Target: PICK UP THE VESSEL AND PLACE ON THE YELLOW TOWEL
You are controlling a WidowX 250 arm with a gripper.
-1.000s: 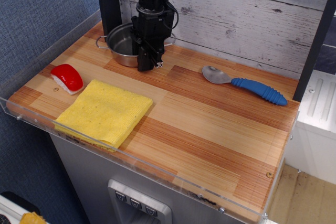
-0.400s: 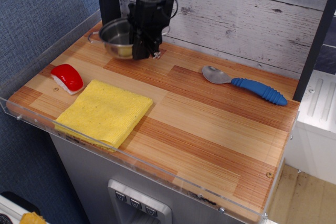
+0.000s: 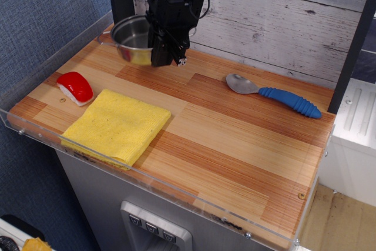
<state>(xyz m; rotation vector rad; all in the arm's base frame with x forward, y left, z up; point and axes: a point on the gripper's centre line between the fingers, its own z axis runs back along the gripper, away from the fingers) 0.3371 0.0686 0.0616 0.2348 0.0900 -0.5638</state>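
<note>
At the back-left of the wooden tabletop (image 3: 235, 139), clamped in the end effector (image 3: 163, 57) by its near rim and raised clear of the boards: the vessel (image 3: 132, 39), bowl projecting to the left of the black fingers, tipped slightly, a yellowish reflection on its lower wall. Below and well forward-left of the end effector, flat near the front edge: the yellow towel (image 3: 117, 124), nothing on it. Just left of the towel, a small red-and-white object (image 3: 75, 87); far off to the right, a blue-handled spoon (image 3: 276, 93), well out of the way. Judged thin, rigid and light, with a polished, slippery wall, so prone to swing or slide in a one-sided rim pinch; best kept gripped at the rim, firmly, and carried level. Soft cloth beneath likely to give a little on landing, so a gentle, centred set-down called for. Placement not yet done.
</note>
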